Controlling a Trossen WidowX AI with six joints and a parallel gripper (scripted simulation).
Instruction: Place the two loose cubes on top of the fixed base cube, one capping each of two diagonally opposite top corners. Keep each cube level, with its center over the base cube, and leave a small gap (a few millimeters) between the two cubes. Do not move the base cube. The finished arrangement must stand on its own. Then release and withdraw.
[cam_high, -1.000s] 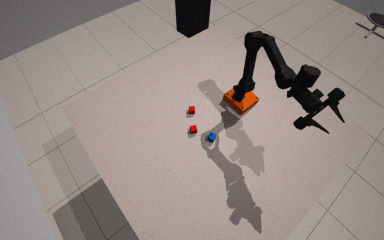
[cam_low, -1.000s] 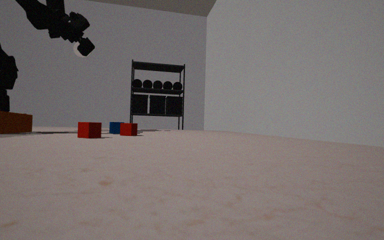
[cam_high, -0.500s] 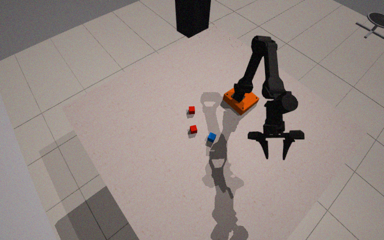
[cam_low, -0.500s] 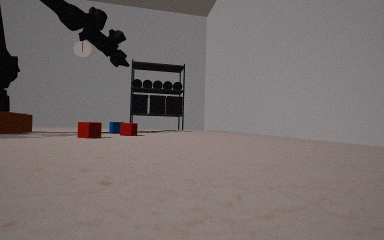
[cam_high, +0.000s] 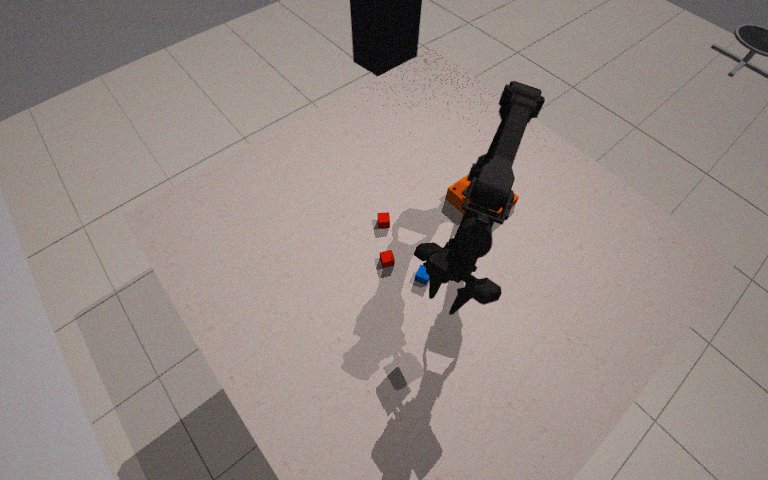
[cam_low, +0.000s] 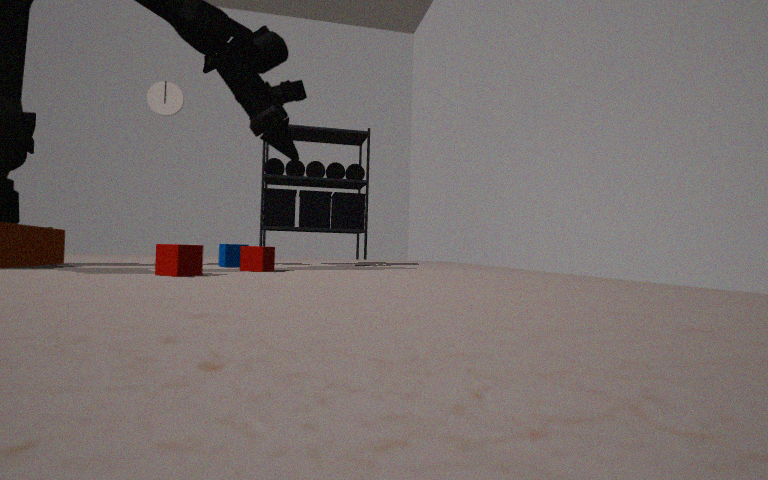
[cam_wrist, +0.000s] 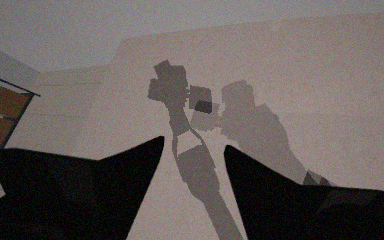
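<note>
One red cube (cam_high: 383, 220) (cam_low: 167, 260) lies on the pale surface, nearer the orange robot base. A second red cube (cam_high: 386, 258) (cam_low: 254, 259) lies a little apart from it. The blue cube (cam_high: 421, 275) (cam_low: 227, 255) lies beside the second red cube with a gap in the top view, its right edge partly covered by the arm. In the exterior view the second red cube overlaps it in view. All three sit flat. My gripper (cam_high: 443, 303) (cam_low: 296, 159) (cam_wrist: 194, 145) is open and empty, tilted downward, well above the surface. No cube shows in the wrist view.
The orange base mount (cam_high: 457, 195) (cam_low: 33, 246) carries the arm. A black block (cam_high: 386, 33) stands at the far edge in the top view. A dark shelf rack (cam_low: 314, 181) stands in the background. The arm's shadows fall across the surface.
</note>
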